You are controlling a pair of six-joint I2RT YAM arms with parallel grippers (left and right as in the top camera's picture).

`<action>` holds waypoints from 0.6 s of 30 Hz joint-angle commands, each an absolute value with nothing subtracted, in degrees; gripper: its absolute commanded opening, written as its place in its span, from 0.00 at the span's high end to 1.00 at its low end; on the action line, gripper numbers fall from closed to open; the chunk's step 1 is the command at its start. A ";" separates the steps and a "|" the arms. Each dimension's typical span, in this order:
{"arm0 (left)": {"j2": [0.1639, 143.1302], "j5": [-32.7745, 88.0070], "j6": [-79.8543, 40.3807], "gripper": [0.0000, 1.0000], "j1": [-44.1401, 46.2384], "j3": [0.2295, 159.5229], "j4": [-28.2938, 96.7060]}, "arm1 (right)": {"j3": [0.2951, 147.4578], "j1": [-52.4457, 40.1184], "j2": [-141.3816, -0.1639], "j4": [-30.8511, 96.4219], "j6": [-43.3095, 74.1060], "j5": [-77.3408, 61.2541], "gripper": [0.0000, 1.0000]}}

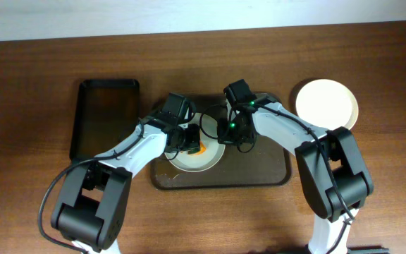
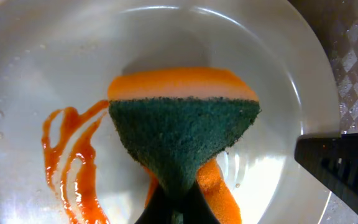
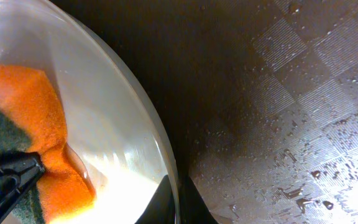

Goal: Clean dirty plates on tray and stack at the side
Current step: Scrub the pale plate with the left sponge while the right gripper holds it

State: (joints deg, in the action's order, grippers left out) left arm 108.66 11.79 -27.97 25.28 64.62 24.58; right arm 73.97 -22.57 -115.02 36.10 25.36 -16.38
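- Scrubbing looks like the step in hand. The left gripper [image 2: 176, 206] is pinched hard on the sponge [image 2: 182, 118], with the green scourer face up toward the wrist camera and the orange foam down on the dirty plate [image 2: 229, 37].
- The right gripper [image 3: 170, 203] is clamped on that plate's rim, which runs straight in between its fingers.
- Location: the dirty plate lies in the tray [image 3: 303, 93], left of centre. A clean plate [image 1: 326, 104] sits on the table [image 1: 48, 63] off the tray's right end, well apart. I can't find a third plate in any view.
- Risk 1: the tray base is beaded with water and the plate is glossy wet. A sideways wipe could drag the plate out of the rim pinch or make it spin.
- Risk 2: the sponge is squeezed to a narrow waist, so only part of the foam touches the plate. A pass could miss sauce or just smear it.
- Risk 3: the two grippers are close together over one plate, so a wide stroke to the right could hit the right fingers.
- Risk 4: pressing down near the rim could tip the shallow plate.
- Plate look: it's white, shallow and shiny, with a few droplets. The sauce streaks [image 2: 73, 168] are wavy orange-red lines left of the sponge, not yet wiped, and the right side looks mostly plain.
- A black tray [image 1: 106, 116] sits to the left and isn't involved.
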 commanded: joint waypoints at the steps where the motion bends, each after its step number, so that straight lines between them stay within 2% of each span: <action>1: 110.67 0.36 -28.23 1.00 25.23 63.68 27.79 | 73.28 -22.76 -116.73 36.64 25.74 -11.42 0.96; 3: 110.67 -13.58 -28.23 1.00 25.23 64.25 32.21 | 73.28 -22.76 -116.75 37.19 25.78 -9.80 0.96; 6: 110.65 -28.10 -28.23 1.00 25.23 69.01 40.40 | 73.28 -22.76 -116.73 37.23 25.78 -9.34 0.96; 9: 110.43 -29.78 -28.25 1.00 25.23 75.85 45.41 | 73.28 -22.76 -116.73 37.26 25.78 -9.34 0.96; 11: 110.00 -26.37 -28.23 1.00 25.26 81.34 48.80 | 73.28 -22.76 -116.73 37.30 25.78 -9.34 0.96; 16: 110.85 9.21 -20.86 1.00 25.28 83.05 43.53 | 73.28 -22.76 -116.73 37.19 25.78 -9.34 0.96; 18: 113.30 14.15 -20.91 1.00 26.09 82.37 42.19 | 73.28 -22.76 -116.75 37.21 25.78 -9.37 0.96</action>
State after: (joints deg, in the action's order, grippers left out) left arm 110.21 0.08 -23.27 25.28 83.37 43.11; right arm 74.26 -23.33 -115.02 36.56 25.54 -15.14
